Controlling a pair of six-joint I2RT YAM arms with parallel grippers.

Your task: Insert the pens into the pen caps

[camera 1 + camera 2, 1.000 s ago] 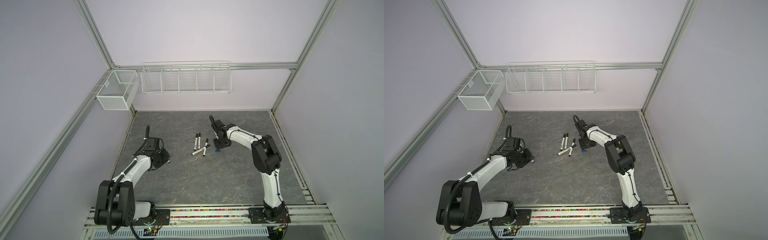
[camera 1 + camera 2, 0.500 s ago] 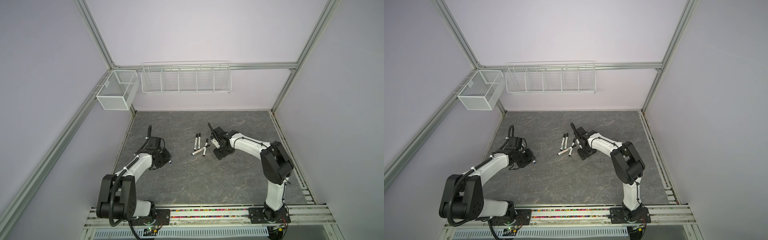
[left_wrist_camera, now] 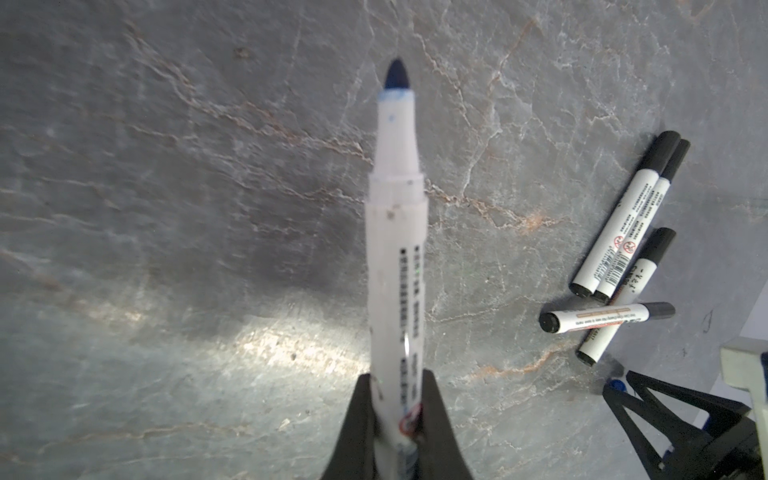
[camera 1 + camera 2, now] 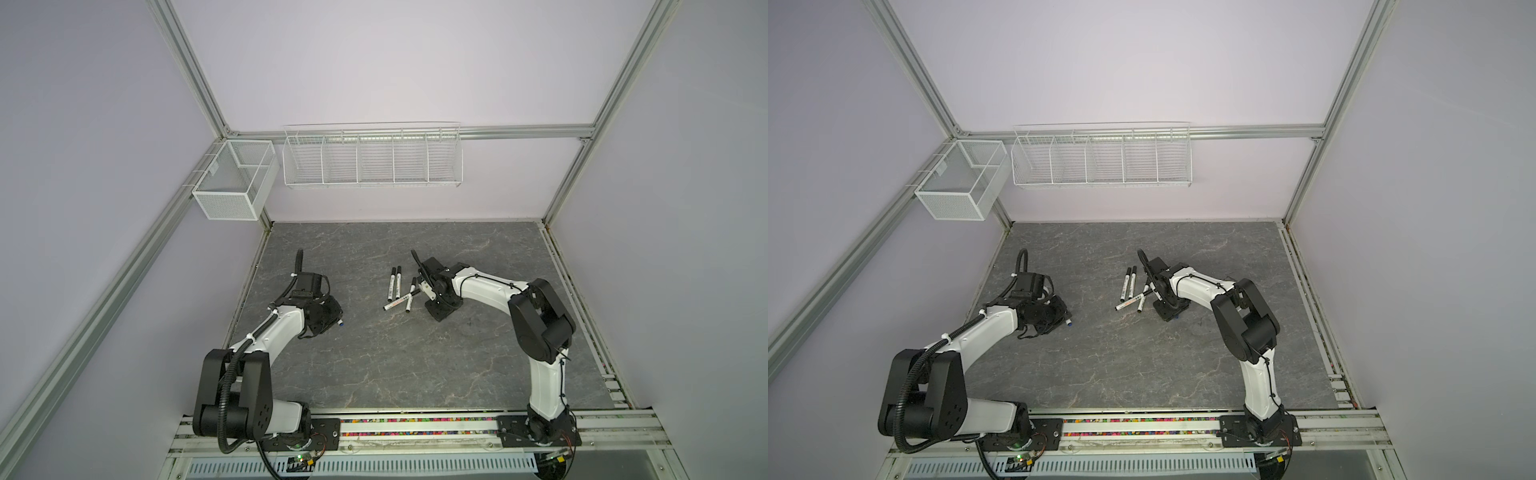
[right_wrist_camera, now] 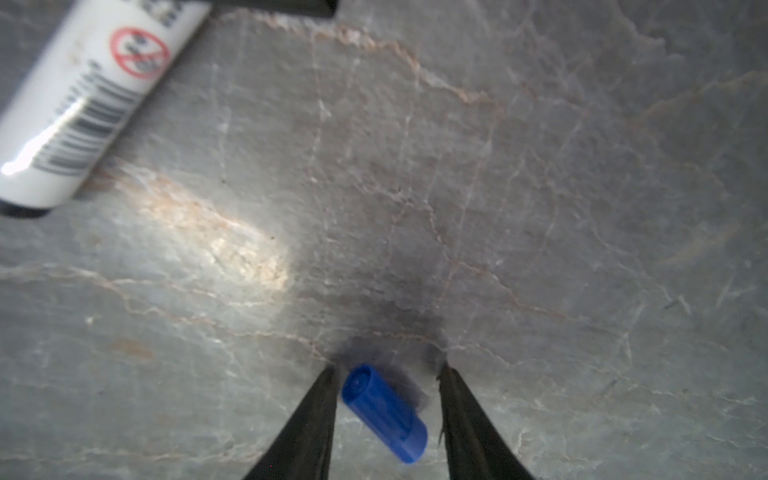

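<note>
Both top views are evenly, softly lit and sharp across the grey marbled tabletop (image 4: 374, 365), with faint shadows, and the frame rails (image 4: 199, 83) splay toward the corners from the wide lens. In the left wrist view a bright patch of glare lies on the stone beside the blurred blue-tipped pen (image 3: 397, 266), while the capped pens (image 3: 623, 249) farther off look crisper. The right wrist view shows a similar hot spot, a dark shadow beyond the soft-edged blue cap (image 5: 384, 411), and a white highlight on the blurred nearest pen (image 5: 83, 104).

Both arms have white shells, black joints, black base plates (image 4: 326, 428). Left arm (image 4: 274, 332): ribbed black hose (image 4: 226, 392), white zip ties (image 4: 249, 340). Right arm (image 4: 486, 289): thin black wire (image 4: 498, 282). Pincer fingers (image 3: 357, 424) black, tapered.
</note>
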